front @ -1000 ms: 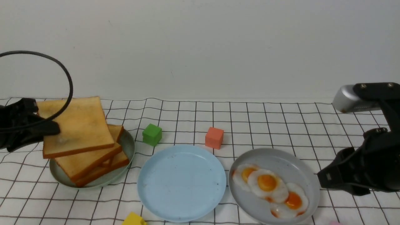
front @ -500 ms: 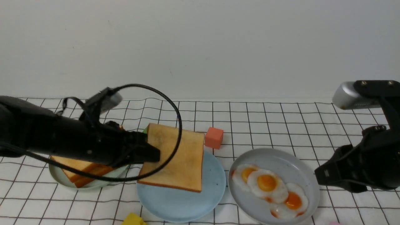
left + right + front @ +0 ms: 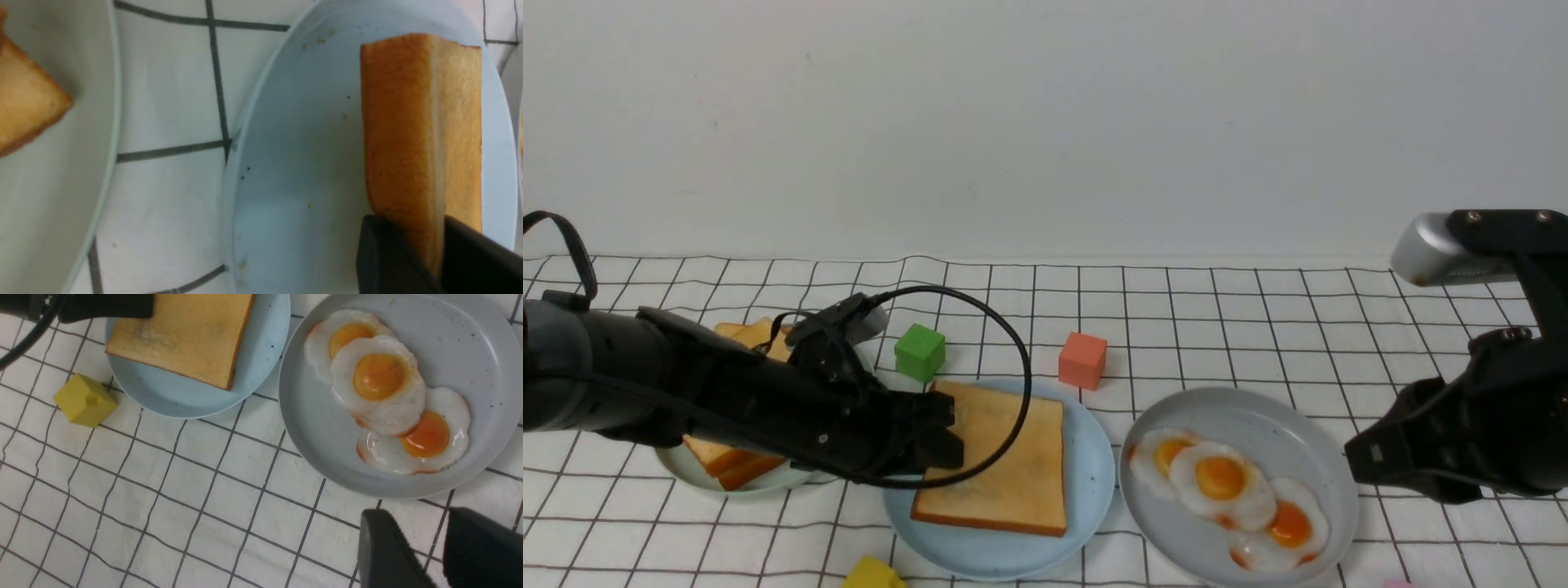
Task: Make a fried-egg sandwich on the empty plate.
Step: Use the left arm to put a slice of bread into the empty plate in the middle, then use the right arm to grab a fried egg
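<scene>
One golden-brown toast slice (image 3: 1005,457) lies on the light-blue plate (image 3: 1088,482), with no egg on it. My left gripper (image 3: 943,430) is shut on that slice's left edge, low over the plate; in the left wrist view the toast (image 3: 408,122) sits between my jaws (image 3: 439,245) above the blue plate (image 3: 294,143). Three fried eggs (image 3: 1221,478) overlap on the grey plate (image 3: 1282,420). My right gripper (image 3: 1364,469) is open and empty, beside the grey plate's right rim. The right wrist view shows the eggs (image 3: 378,375), the toast (image 3: 184,335) and my open right gripper (image 3: 414,522).
More toast slices (image 3: 719,457) sit on the pale green plate (image 3: 768,483) at left, partly behind my left arm. A green cube (image 3: 920,351) and an orange cube (image 3: 1083,359) stand behind the blue plate. A yellow cube (image 3: 872,573) lies at the front edge.
My left arm carried the toast slice right from above the stack and lowered it onto the light-blue plate. The right arm barely moved.
</scene>
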{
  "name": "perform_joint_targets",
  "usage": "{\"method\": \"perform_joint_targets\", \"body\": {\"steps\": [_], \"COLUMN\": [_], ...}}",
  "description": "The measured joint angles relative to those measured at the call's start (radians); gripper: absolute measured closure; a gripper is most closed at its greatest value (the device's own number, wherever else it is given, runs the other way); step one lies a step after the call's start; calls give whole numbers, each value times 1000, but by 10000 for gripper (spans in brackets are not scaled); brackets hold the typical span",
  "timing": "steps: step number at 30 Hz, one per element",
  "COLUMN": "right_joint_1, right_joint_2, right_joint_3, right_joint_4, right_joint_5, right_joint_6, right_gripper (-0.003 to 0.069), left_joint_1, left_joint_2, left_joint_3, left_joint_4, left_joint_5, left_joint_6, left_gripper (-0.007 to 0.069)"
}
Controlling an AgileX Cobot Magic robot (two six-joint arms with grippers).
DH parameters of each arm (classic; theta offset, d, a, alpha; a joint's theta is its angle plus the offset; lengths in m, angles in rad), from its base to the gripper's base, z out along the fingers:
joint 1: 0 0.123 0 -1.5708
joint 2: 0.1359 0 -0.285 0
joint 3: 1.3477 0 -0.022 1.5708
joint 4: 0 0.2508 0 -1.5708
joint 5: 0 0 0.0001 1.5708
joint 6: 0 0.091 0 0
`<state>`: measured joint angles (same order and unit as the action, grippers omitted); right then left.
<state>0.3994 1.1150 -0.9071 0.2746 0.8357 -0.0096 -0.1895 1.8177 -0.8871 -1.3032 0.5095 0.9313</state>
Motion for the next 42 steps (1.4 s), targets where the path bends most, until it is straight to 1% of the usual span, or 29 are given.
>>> {"method": "perform_joint_targets", "body": {"steps": [1, 2, 3, 6, 7, 8, 9, 12, 15, 16, 17, 19, 20, 22, 24, 25, 27, 28, 29, 30, 31, 32, 37, 40, 42], "right_joint_1": [0, 0, 0, 0, 0, 0, 0, 0, 0, 0, 0, 0, 0, 0, 0, 0, 0, 0, 0, 0, 0, 0, -1, -21, -53], "right_joint_2": [0, 0, 0, 0, 0, 0, 0, 0, 3, 13, 16, 58, 62, 122, 190, 197, 286, 293, 354, 354, 405, 417, 535, 572, 590], "right_joint_3": [0, 0, 0, 0, 0, 0, 0, 0, 0, -4, -5, -28, -28, -67, -102, -106, -150, -150, -170, -172, -185, -188, -207, -232, -251], "right_joint_4": [0, 0, 0, 0, 0, 0, 0, 0, -2, -9, -9, -22, -22, -29, -44, -46, -77, -80, -104, -107, -126, -132, -137, -131, -112], "right_joint_5": [0, 0, 0, 0, 1, 2, 3, 6, 6, 9, 9, 14, 14, 15, 15, 15, 13, 13, 4, 2, -7, -12, -74, -77, -74], "right_joint_6": [0, 0, 0, 0, 0, 0, 0, -2, -17, -19, -20, -21, -22, -38, -55, -54, -63, -64, -65, -65, -65, -65, -64, -65, -69], "right_gripper": [410, 408, 407, 395, 389, 387, 375, 349, 328, 319, 318, 314, 314, 312, 312, 312, 312, 312, 312, 312, 312, 312, 312, 312, 312], "left_joint_1": [0, 0, 0, 0, 0, 0, 0, 0, 0, 0, 0, 0, 0, 0, -1, -1, -1, -1, -1, -1, -1, -1, -1, -1, -1], "left_joint_2": [0, 0, 0, -6, -8, -10, -23, -60, -100, -150, -150, -265, -273, -373, -473, -482, -602, -602, -673, -681, -733, -748, -921, -991, -1033], "left_joint_3": [0, 0, 0, 0, 0, 0, 0, 0, 0, 0, 0, 0, 0, 0, 0, 0, 0, 0, 0, 0, 2, 4, 83, 132, 157], "left_joint_4": [0, 3, 3, 12, 16, 18, 32, 72, 123, 165, 171, 259, 272, 343, 416, 423, 506, 511, 551, 555, 575, 577, 584, 586, 587], "left_joint_5": [0, -1, -1, -1, -1, -1, -1, -1, 1, 19, 19, 94, 100, 179, 235, 239, 286, 286, 309, 311, 323, 324, 347, 371, 385], "left_joint_6": [0, 0, 0, -1, -1, -1, -2, -6, -33, -56, -59, -75, -78, -104, -157, -157, -236, -242, -277, -281, -299, -302, -314, -314, -316], "left_gripper": [451, 395, 381, 263, 239, 234, 197, 166, 159, 160, 160, 192, 200, 263, 354, 363, 484, 493, 571, 571, 627, 638, 638, 638, 638]}}
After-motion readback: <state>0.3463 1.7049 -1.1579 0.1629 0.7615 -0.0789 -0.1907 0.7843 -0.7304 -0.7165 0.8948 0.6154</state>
